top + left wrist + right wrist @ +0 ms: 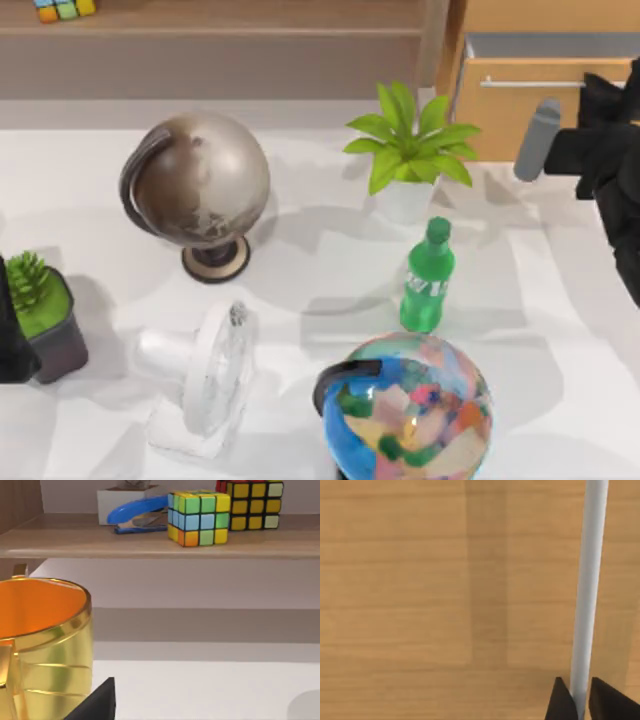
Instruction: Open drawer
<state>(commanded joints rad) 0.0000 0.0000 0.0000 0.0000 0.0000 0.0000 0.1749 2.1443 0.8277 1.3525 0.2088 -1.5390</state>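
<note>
The light orange-tan wooden drawer (520,95), slightly open, carries a thin silver bar handle (590,590) running left-right, pinched between the right gripper (584,700) fingers.

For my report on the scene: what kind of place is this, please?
Probably a rendered study or office desk: a white table with two globes, plants and a fan, a shelf with puzzle cubes and a stapler, and a wooden drawer.
</note>
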